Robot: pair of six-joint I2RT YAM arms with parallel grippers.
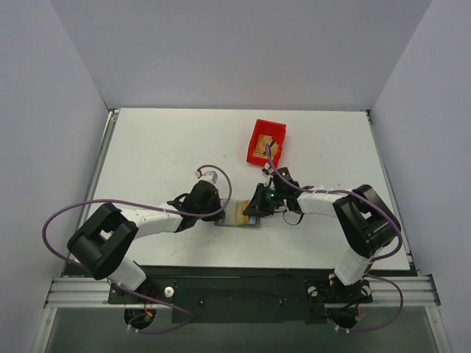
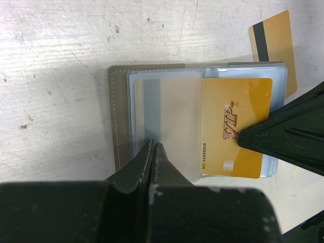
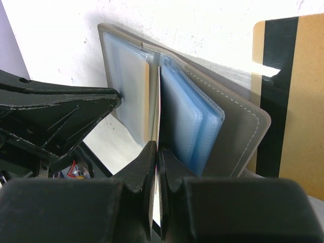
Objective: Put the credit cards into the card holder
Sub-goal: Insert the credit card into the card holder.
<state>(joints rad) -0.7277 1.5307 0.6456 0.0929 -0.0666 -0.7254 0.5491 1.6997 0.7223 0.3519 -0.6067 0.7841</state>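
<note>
Gold plastic VIP card (image 2: 235, 126) over the open grey stitched card holder (image 2: 119, 116), flat on the white bench (image 2: 61, 50).
Card judged thin, stiff, slick: edge pinch suits. Right pincer (image 3: 157, 152) clamps its edge; left pincer (image 2: 154, 152) closed, tips on the clear sleeve (image 2: 167, 126).

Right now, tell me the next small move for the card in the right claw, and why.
Probably slide the right claw a little toward the spine of the card holder, pushing the gold VIP card further into the clear sleeve. The claw is shut on the card, most of which lies outside the sleeve, and the shut left claw rests on the sleeve's edge, seemingly steadying it.
</note>
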